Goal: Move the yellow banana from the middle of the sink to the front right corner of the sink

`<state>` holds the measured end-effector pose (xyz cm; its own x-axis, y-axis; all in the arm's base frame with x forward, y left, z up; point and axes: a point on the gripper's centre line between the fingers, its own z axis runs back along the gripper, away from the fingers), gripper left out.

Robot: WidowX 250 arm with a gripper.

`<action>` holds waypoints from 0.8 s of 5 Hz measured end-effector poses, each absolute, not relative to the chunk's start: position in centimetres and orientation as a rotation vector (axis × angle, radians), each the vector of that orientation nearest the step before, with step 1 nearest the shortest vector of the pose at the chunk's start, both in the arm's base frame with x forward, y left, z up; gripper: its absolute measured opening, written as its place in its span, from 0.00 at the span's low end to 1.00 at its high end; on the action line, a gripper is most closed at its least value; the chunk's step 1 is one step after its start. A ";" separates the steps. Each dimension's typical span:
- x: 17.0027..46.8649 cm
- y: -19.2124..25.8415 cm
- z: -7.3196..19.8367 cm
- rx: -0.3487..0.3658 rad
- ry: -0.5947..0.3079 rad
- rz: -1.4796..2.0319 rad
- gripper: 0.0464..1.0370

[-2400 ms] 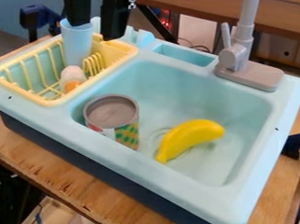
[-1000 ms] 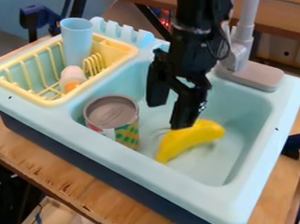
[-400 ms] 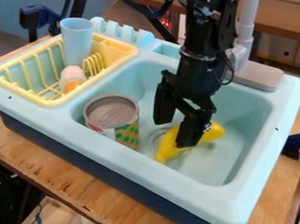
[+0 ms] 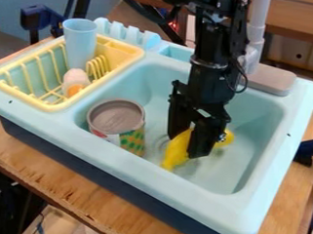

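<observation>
In the blue sink (image 4: pixel 210 204), the gripper (image 4: pixel 186 145) is down at the banana; whether it is clamped, I cannot tell. The can (image 4: pixel 116 122), at the near left of the basin, could be knocked by a leftward swing. The yellow banana (image 4: pixel 176 154), right of it (curved, probably slick), might roll or slip if pinched off-centre.
</observation>
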<state>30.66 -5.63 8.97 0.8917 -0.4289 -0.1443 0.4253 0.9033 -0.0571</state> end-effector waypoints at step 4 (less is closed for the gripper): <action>29.3 -6.1 14.8 -0.197 -0.077 0.097 0.52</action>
